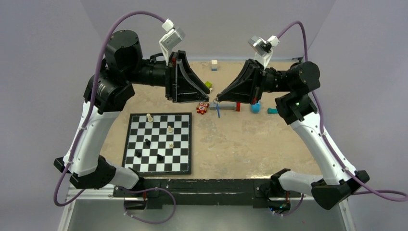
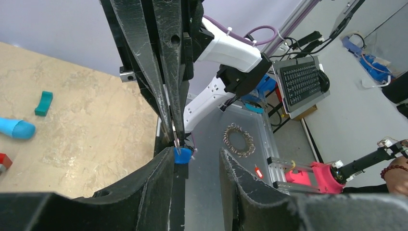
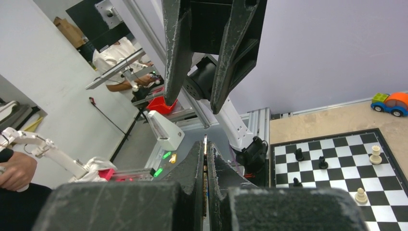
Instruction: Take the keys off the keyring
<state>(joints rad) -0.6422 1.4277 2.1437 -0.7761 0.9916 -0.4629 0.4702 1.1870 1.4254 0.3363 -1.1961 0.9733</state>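
Note:
In the top view both arms meet above the sandy table. My right gripper (image 1: 217,98) is shut on a thin metal part of the keyring (image 1: 218,110), whose blue tag hangs below its tip. I cannot tell whether the pinched piece is the ring or one of the keys. In the right wrist view a thin metal edge (image 3: 205,142) sticks out between the closed fingers. My left gripper (image 2: 196,154) is open, with the blue tag (image 2: 182,156) just off the tip of its left finger (image 2: 154,192). Nothing lies between its fingers.
A chessboard (image 1: 159,143) with several pieces lies left of centre. Behind the grippers are a red toy (image 1: 202,108), a grey bar with a red end (image 1: 231,105), a light-blue cylinder (image 1: 255,107), a teal block (image 1: 272,110) and a green block (image 1: 208,85).

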